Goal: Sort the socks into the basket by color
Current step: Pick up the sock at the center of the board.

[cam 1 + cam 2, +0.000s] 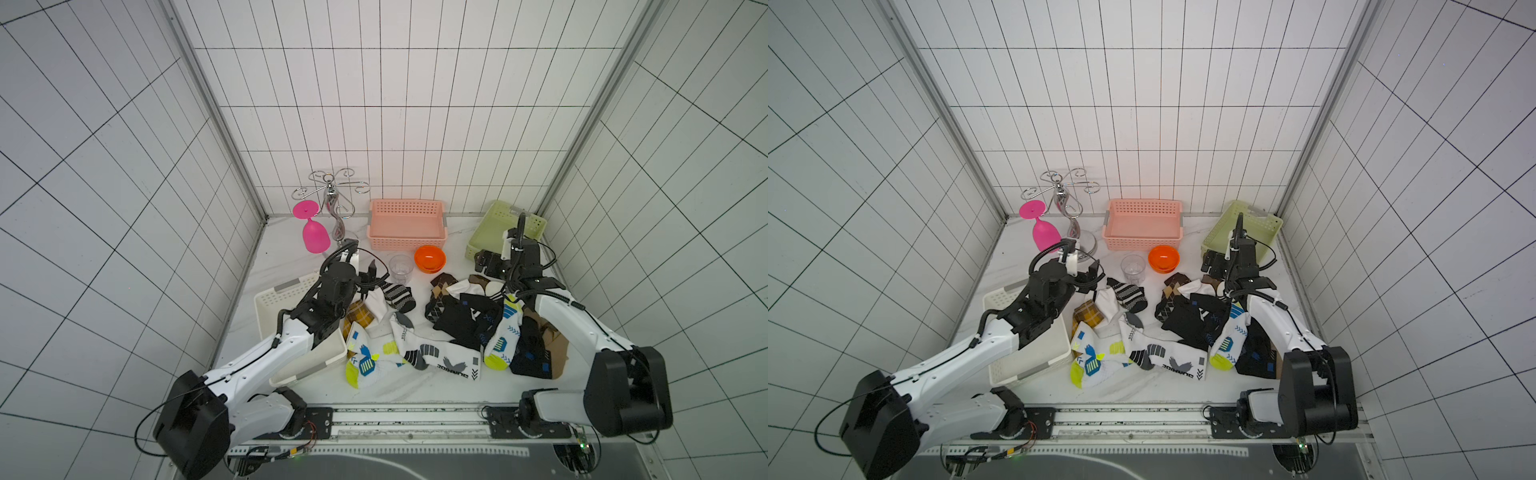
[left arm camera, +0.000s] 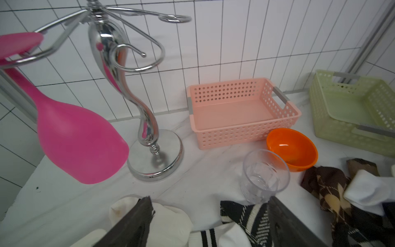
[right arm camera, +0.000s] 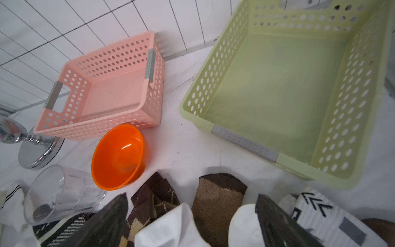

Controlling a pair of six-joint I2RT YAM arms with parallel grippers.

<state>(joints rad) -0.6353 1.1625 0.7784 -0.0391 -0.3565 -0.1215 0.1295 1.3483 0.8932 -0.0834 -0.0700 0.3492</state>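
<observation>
Socks [image 1: 440, 332] are lying heaped on table [image 1: 286, 253] btw the arms, in front of pink basket [image 1: 407, 208] & green basket [image 1: 496, 212], white basket [image 1: 272, 297] at their left. L gripper [image 2: 209, 203] is hanging low w/ jaws wide apart over white sock [image 2: 168, 222] & striped sock [image 2: 241, 213]. R gripper [image 3: 191, 197], jaws also apart, is hanging over argyle sock [image 3: 154, 198] & brown sock [image 3: 215, 198].

Below the left tool [image 2: 209, 201], the socks [image 2: 243, 216] are soft matt knit cloth. Beyond it: a mirror-polished metal stand [image 2: 147, 128], a glossy orange plastic bowl [image 2: 291, 147], a clear smooth tumbler [image 2: 265, 181].
</observation>
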